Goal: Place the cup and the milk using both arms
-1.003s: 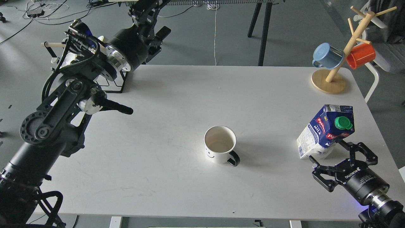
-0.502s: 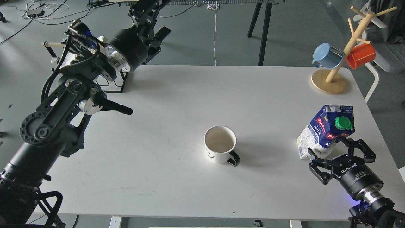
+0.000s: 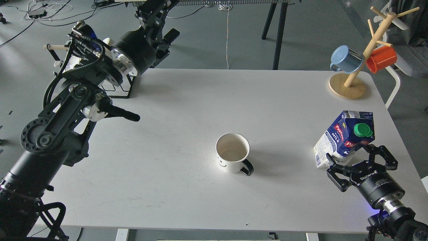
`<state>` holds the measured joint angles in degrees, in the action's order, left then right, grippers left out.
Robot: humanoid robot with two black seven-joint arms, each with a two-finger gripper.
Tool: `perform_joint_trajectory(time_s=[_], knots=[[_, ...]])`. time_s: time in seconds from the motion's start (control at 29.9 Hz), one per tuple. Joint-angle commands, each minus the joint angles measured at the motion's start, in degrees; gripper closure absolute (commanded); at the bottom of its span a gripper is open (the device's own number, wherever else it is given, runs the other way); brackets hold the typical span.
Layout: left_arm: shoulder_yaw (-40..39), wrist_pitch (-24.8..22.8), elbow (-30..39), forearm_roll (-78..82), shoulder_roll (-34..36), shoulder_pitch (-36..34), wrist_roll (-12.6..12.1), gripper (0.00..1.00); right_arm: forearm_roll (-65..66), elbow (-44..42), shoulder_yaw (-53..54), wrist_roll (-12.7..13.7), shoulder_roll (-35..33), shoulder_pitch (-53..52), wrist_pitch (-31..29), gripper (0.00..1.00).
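Note:
The cup (image 3: 232, 152), a white mug with a black handle and a smiley face, stands upright and empty on the white table (image 3: 187, 100), a little right of centre. The milk (image 3: 344, 137), a blue and white carton with a green cap, stands near the table's right edge. My right gripper (image 3: 347, 152) is open at the carton's near side, with its fingers at about mid-height. My left gripper (image 3: 152, 13) is raised beyond the table's far left corner, far from the cup; it is dark and its fingers cannot be told apart.
A wooden mug tree (image 3: 347, 87) at the back right corner holds a blue mug (image 3: 346, 59) and an orange mug (image 3: 381, 58). A black wire rack (image 3: 124, 87) stands at the back left, partly behind my left arm.
My right gripper has moved a little left and forward, so its open fingers are now at the carton's near side, at about mid-height. The left arm, cup and milk have barely moved.

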<state>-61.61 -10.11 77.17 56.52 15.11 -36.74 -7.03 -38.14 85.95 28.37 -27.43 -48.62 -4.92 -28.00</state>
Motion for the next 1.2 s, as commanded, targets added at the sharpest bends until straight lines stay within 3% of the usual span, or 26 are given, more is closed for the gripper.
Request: perform_joint_trajectory(time_s=[0.0, 0.5, 0.9, 1.04, 1.07, 1.1, 1.17], knots=[[0.00, 0.00, 0.00, 0.00, -0.08, 0.00, 0.00, 0.00, -0.18, -1.39, 0.02, -0.57, 0.11, 0.17, 0.00, 0.01], [1.14, 0.00, 0.00, 0.08, 0.27, 0.00, 0.00, 0.00, 0.08, -3.33, 0.11, -0.57, 3.62, -0.71, 0.00, 0.01], [1.14, 0.00, -0.09, 0.08, 0.18, 0.09, 0.00, 0.00, 0.52, -3.16, 1.34, -0.57, 6.61, -0.89, 0.00, 0.08], [1.23, 0.09, -0.18, 0.08, 0.18, 0.27, 0.00, 0.00, 0.52, -3.16, 1.43, -0.57, 6.87, -0.89, 0.00, 0.17], [1.23, 0.09, -0.18, 0.08, 0.18, 0.27, 0.00, 0.00, 0.52, -3.16, 1.60, -0.57, 6.79, -0.80, 0.00, 0.29], [1.23, 0.09, -0.18, 0.08, 0.09, 0.27, 0.00, 0.00, 0.52, -3.24, 1.86, -0.57, 6.87, -0.71, 0.00, 0.47], [1.14, 0.09, -0.18, 0.08, 0.18, 0.27, 0.00, 0.00, 0.61, -3.33, 2.13, -0.57, 6.87, -0.62, 0.00, 0.54]])
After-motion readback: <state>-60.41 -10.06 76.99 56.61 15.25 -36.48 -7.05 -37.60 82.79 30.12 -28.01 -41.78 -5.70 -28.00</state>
